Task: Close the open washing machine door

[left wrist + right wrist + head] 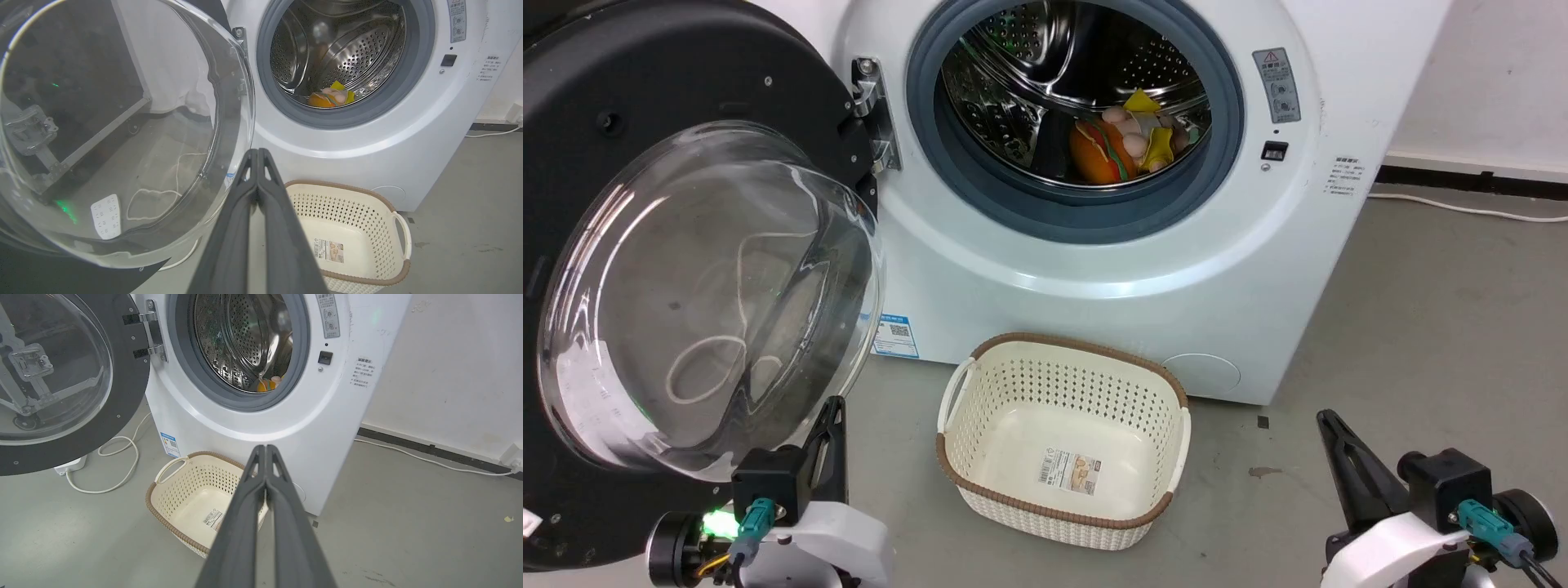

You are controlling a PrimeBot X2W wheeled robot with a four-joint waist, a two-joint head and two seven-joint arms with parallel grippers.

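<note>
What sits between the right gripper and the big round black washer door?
In the head view, a cream perforated plastic basket stands on the grey floor between the right gripper and that black door.

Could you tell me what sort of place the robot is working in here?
Probably a laundry corner or test room: a white front-loading washing machine with its door open, a cream basket on the bare grey floor, and a cable along the plain wall.

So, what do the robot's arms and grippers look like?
Both the left gripper and right gripper have two long, dark grey, tapering fingers on a black block, with glossy white wrist casings. Each carries a teal plug with a cable; a green light glows on the left one.
</note>
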